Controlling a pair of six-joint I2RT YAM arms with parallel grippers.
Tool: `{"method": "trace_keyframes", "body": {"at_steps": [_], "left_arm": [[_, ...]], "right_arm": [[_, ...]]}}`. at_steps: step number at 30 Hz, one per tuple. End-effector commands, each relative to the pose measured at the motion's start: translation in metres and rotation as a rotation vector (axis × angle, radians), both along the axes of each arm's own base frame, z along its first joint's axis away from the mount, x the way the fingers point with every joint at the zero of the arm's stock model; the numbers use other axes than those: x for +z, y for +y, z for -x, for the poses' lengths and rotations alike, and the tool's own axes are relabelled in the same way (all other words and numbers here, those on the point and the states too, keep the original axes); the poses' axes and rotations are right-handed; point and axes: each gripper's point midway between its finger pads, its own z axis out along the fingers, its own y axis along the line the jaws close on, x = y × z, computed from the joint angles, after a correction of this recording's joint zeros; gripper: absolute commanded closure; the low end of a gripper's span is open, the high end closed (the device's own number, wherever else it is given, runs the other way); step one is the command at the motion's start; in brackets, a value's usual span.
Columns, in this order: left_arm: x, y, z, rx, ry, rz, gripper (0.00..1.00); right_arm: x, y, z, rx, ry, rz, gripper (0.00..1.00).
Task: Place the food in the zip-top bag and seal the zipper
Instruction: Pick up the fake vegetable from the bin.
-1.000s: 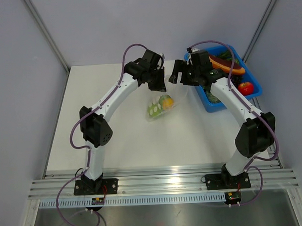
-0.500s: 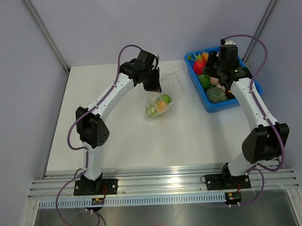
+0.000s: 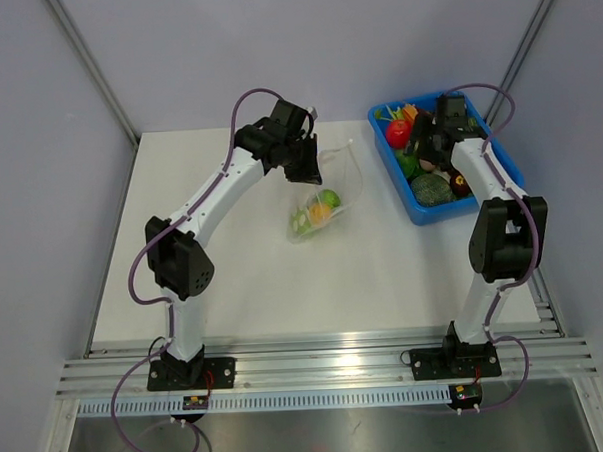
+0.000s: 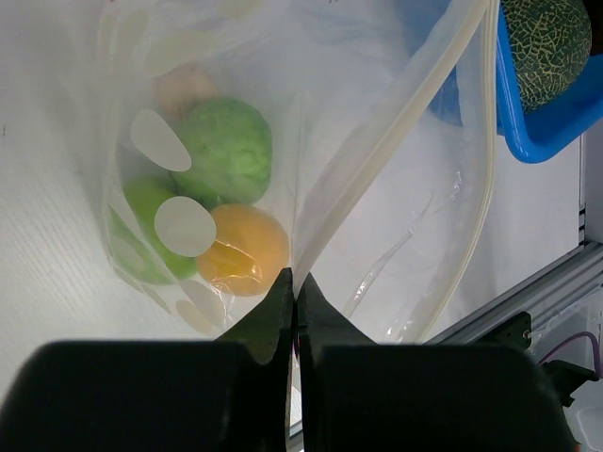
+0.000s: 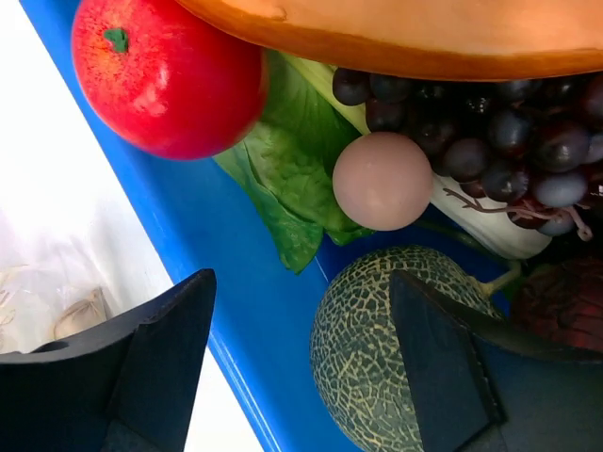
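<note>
The clear zip-top bag (image 3: 325, 200) lies at the table's middle rear, holding green and orange toy fruits (image 4: 231, 151). My left gripper (image 3: 307, 166) is shut on the bag's mouth edge (image 4: 325, 217) and holds it up; the zipper strip (image 4: 396, 113) runs away from the pinch. My right gripper (image 3: 426, 152) is open and empty over the blue tray (image 3: 413, 206), its fingers (image 5: 160, 348) straddling the tray's left wall beside a netted green melon (image 5: 396, 348). A red apple (image 5: 165, 75), a pink ball (image 5: 382, 179), lettuce and dark grapes lie in the tray.
The blue tray sits at the table's rear right, near the right wall post. An orange banana-like piece (image 5: 405, 33) lies across its far side. White tabletop (image 3: 234, 279) spreads in front of the bag.
My right gripper swung from beside the bag back over the blue tray and now hangs low over its left part. My left gripper stayed shut on the bag's mouth.
</note>
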Motion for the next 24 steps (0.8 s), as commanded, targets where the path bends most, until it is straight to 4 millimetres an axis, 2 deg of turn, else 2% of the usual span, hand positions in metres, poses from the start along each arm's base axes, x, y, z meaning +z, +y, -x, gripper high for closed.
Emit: {"method": "trace_keyframes", "body": {"at_steps": [1,2,3,6,14,15,16,24], "left_arm": [[0.032,0.0,0.002,-0.029,-0.074,0.048,1.0],[0.032,0.0,0.001,-0.029,-0.074,0.048,1.0],[0.033,-0.001,0.002,-0.032,-0.077,0.049,1.0],[0.034,-0.001,0.0,-0.03,-0.077,0.052,1.0],[0.029,0.003,0.003,-0.031,-0.076,0.03,1.0],[0.03,0.004,0.001,-0.026,-0.081,0.03,1.0],[0.03,0.007,-0.001,-0.011,-0.091,0.012,1.0],[0.033,0.013,-0.003,-0.004,-0.114,-0.016,1.0]], "right_arm": [[0.042,0.001,-0.02,0.03,-0.114,-0.01,0.16],[0.044,0.009,-0.022,0.062,-0.123,-0.046,0.14],[0.047,0.013,-0.027,0.069,-0.137,-0.061,0.07],[0.053,0.021,-0.042,0.071,-0.175,-0.117,0.01],[0.038,0.027,-0.074,0.021,-0.165,-0.201,0.01],[0.029,0.029,-0.078,0.023,-0.15,-0.209,0.01],[0.033,0.029,-0.082,0.021,-0.155,-0.212,0.01],[0.008,0.03,-0.099,-0.008,-0.131,-0.238,0.0]]}}
